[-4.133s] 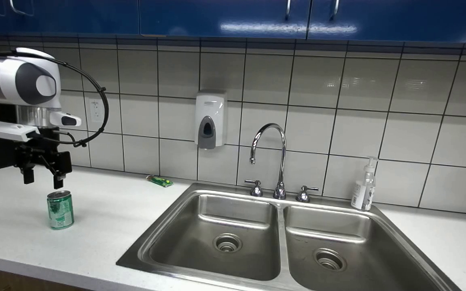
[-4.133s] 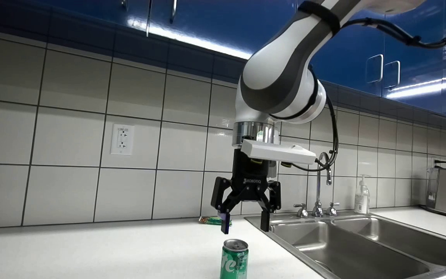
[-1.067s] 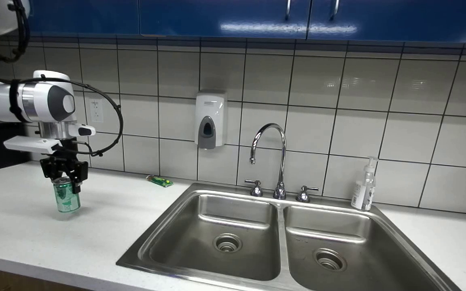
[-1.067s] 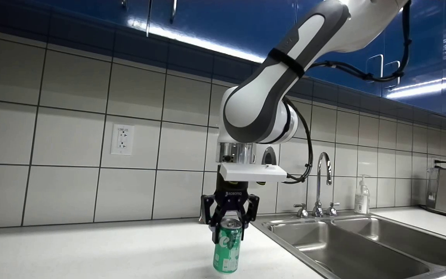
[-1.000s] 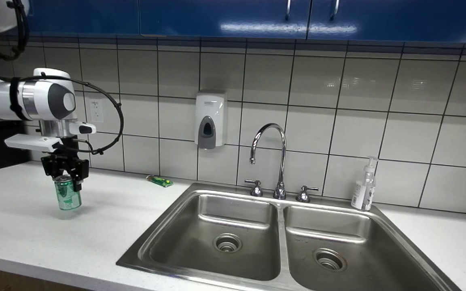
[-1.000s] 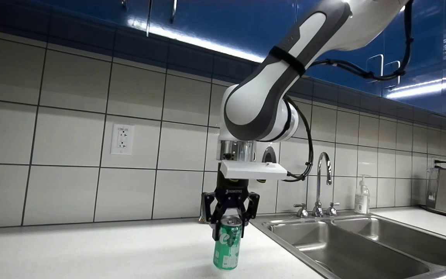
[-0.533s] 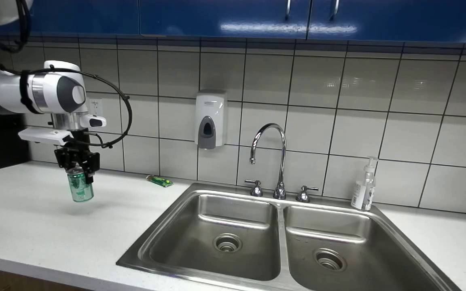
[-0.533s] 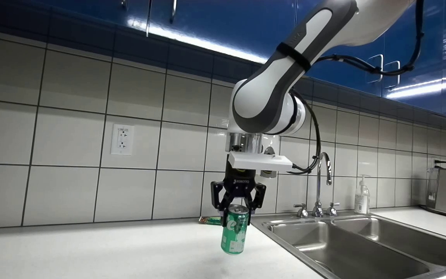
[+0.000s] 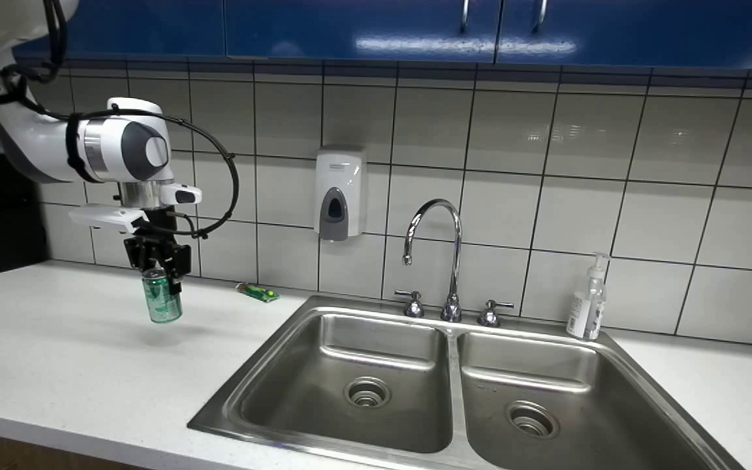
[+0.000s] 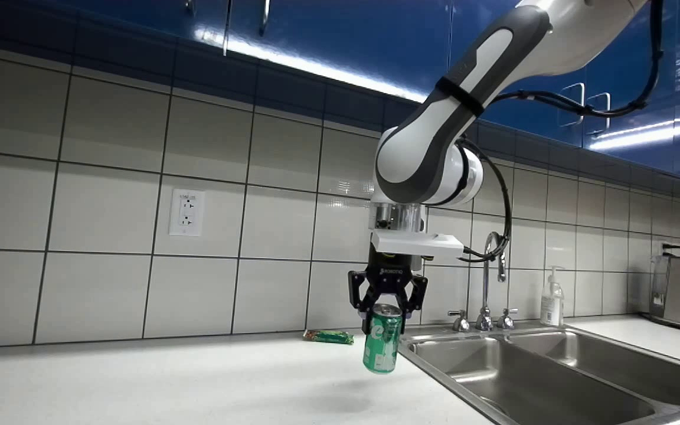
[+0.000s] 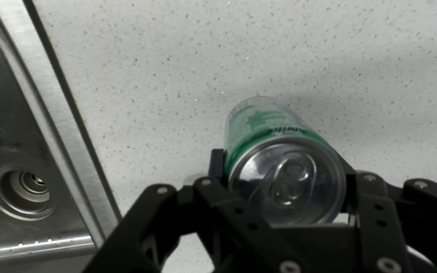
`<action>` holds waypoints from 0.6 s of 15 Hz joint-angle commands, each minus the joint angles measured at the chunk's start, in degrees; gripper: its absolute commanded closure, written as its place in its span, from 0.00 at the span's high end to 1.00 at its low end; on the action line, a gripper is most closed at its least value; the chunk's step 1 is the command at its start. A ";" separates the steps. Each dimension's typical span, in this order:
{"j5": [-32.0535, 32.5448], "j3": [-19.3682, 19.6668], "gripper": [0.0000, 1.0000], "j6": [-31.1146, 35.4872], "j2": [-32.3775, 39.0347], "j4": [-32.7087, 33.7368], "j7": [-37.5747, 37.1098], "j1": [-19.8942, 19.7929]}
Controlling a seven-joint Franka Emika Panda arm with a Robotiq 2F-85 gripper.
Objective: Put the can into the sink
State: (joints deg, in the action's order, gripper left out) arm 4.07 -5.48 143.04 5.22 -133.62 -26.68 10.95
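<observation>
My gripper (image 10: 385,324) is shut on the green can (image 10: 380,354), one finger on each side near its silvery top. In both exterior views the can (image 9: 164,300) hangs above the white counter, leaning slightly, with its shadow below. From the wrist view I look down on the lid and pull tab, while the can's side (image 11: 260,117) shows beyond. The steel double-basin sink (image 9: 455,391) lies to the right of the can in both exterior views. Its rim (image 11: 61,113) and one drain (image 11: 25,191) appear at the left of the wrist view, apart from the can.
A flat green wrapper (image 9: 257,292) lies on the counter by the wall, behind the can. The curved faucet (image 9: 457,261) rises at the sink's back edge, with a pump bottle (image 9: 588,307) to its right. A soap dispenser (image 9: 341,196) hangs on the tiles.
Several seconds ago the can stood on the counter beneath the open gripper. Since then it has been gripped and lifted. Over the last second, gripper and can have moved rightward, nearer the sink.
</observation>
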 commanded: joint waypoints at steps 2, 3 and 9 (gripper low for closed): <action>-1.51 1.71 0.38 -0.78 -2.31 -0.71 3.33 -3.26; -1.60 2.21 0.38 -0.93 -2.30 -0.49 3.96 -3.91; -2.16 5.54 0.38 -1.32 -2.17 0.82 8.38 -8.00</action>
State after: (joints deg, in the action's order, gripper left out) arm 3.66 -0.81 143.04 4.77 -133.39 -22.06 5.11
